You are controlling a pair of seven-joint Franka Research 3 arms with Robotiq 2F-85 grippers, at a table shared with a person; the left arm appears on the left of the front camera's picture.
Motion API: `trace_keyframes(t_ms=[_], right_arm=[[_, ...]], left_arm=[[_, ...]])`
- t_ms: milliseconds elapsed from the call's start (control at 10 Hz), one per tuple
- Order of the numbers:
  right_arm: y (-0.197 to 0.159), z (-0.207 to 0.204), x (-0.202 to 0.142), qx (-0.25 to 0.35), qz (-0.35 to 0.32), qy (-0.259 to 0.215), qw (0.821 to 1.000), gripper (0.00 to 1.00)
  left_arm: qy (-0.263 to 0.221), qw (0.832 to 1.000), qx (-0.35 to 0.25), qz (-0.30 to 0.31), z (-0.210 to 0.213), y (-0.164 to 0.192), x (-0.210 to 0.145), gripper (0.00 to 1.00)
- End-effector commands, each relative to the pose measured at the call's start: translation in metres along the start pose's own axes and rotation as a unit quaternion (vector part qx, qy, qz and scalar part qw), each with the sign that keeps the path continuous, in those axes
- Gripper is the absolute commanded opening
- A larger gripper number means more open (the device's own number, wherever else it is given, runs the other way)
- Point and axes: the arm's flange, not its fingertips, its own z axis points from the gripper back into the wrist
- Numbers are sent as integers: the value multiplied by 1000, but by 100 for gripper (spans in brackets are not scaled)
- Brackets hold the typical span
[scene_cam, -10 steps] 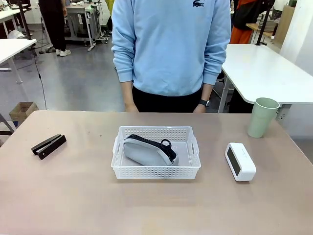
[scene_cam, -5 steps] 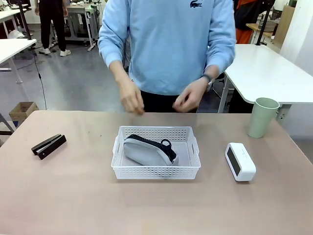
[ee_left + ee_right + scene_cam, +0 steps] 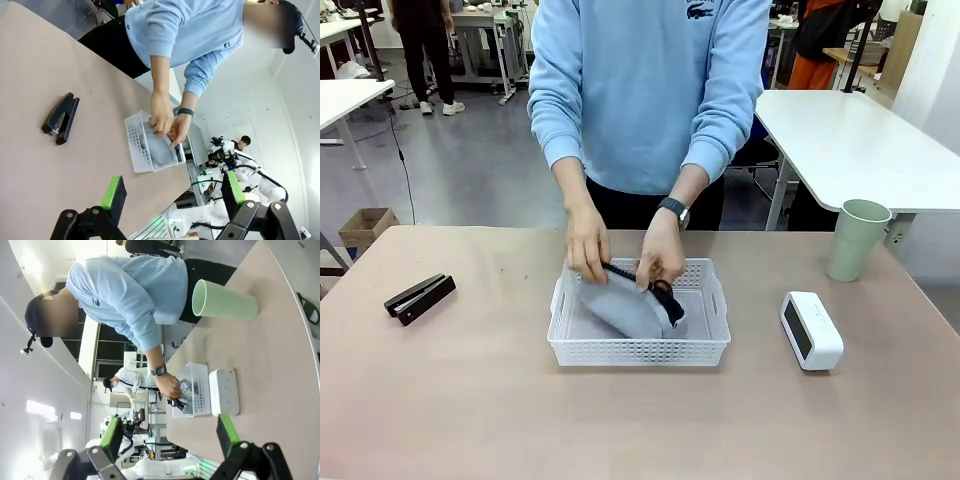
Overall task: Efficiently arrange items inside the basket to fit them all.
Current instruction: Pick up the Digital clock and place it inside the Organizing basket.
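Both end effectors, the left end effector (image 3: 172, 190) and the right end effector (image 3: 168, 431), hang open and empty above the table (image 3: 640, 430), well back from the work. Farther out, the person's hands (image 3: 588, 245) grip the pouch (image 3: 630, 312) lying inside the basket (image 3: 640, 352), so the step in hand looks like resettling it to free room. The stapler (image 3: 420, 297), box (image 3: 810, 330) and cup (image 3: 855, 240) sit outside on the table. The next move probably calls for tucking the pouch against one wall, then bringing these in.
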Motion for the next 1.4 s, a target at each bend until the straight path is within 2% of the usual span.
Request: trace_keyframes(t_ms=[0,400,600,800,900,1100,1300], right_arm=[[3,5,0,7,8,-6,1000,100],[1,5,-2,-1,-1,-4,1000,100],[32,-22,-16,-64,40,10,997,100],[82,-83,-37,-165,121,57,977,100],[107,-124,-50,-228,174,94,953,100],[142,-197,-84,-325,252,144,900,100],[172,-256,-137,-404,340,181,829,100]], left_arm=[[1,1000,-6,-13,1,1,0,100],[2,1000,2,-2,0,0,0,100],[9,999,44,-10,-3,-16,4,100],[69,989,117,-61,-36,-49,9,100],[107,971,182,-110,-68,-71,8,100],[188,933,251,-179,-129,-104,1,100],[229,880,343,-235,-198,-133,-13,100]])
